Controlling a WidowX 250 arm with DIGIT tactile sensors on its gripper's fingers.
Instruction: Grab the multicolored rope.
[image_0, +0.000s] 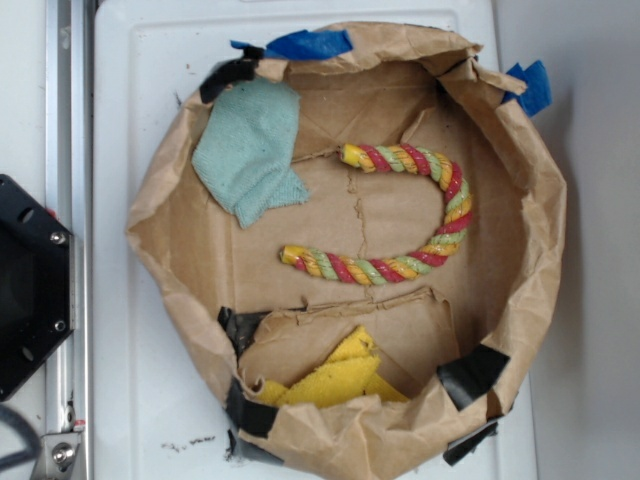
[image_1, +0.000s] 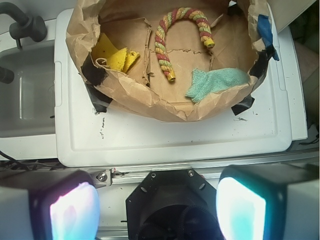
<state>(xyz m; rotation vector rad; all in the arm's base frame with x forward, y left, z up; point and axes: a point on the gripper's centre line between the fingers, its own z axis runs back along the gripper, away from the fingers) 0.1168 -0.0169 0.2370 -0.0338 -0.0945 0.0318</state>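
The multicolored rope, twisted red, yellow and pale green, lies bent in a curve on the floor of a brown paper bowl. It also shows in the wrist view at the top. My gripper is open and empty, its two pale pads wide apart at the bottom of the wrist view, above the black robot base and well short of the bowl. The gripper is not seen in the exterior view.
A green cloth lies in the bowl's upper left, a yellow cloth in a torn lower pocket. The bowl sits on a white lid. The black base and a metal rail are at the left. A sink adjoins.
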